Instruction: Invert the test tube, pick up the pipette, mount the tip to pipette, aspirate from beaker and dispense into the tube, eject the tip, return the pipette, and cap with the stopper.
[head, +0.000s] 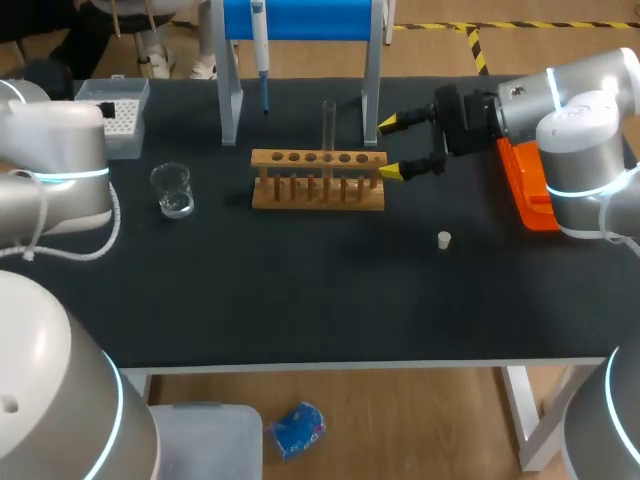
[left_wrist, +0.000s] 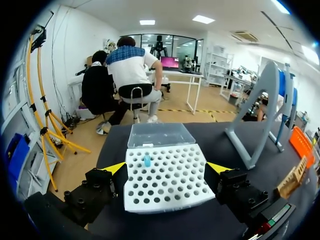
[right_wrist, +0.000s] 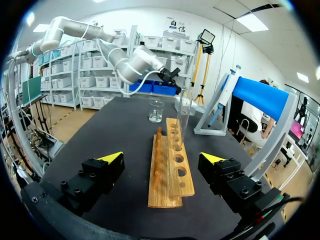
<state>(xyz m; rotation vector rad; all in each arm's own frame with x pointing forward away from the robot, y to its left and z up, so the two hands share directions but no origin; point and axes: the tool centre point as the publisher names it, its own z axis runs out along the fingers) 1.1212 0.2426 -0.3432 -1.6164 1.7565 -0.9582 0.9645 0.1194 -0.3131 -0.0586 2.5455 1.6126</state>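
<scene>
The right gripper (head: 390, 148) hung released, its 2 yellow-tipped fingers spread wide at the right end of the wooden rack (head: 318, 182), grasping nothing. The test tube (head: 328, 125) stood upright in a middle hole of that rack, ahead of the fingers and apart from them; which end was up could not be told.

The likely trouble lay in the grasp. The tube was a slim cylinder of thin, smooth, clear glass, so an off-centre pinch might let it slip or rock the light, pegged rack, and too hard a squeeze might crack it.

The left gripper (left_wrist: 166, 167) was likewise slack, 1 finger on each side of the white plastic tip box (left_wrist: 165, 185), a perforated grid holding 1 blue tip (left_wrist: 146, 160); a careless move could shove it.

The glass beaker (head: 172, 190) sat left of the rack, the small pale stopper (head: 444, 239) lay on the matte black table (head: 300, 300), and the pipette (head: 260, 50) hung on its blue stand (head: 300, 18).
</scene>
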